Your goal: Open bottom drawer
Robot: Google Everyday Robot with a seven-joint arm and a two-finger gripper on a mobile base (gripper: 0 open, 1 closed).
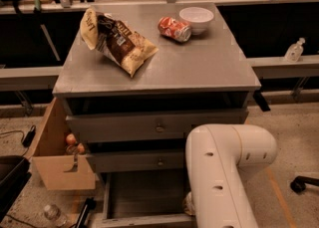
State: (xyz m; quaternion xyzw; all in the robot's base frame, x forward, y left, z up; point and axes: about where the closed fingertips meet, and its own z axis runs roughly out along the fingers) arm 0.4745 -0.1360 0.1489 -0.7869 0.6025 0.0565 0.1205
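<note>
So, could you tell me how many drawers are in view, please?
3: top drawer under the tabletop, middle drawer below it, bottom drawer pulled out lowest, with the gripper at its right.
</note>
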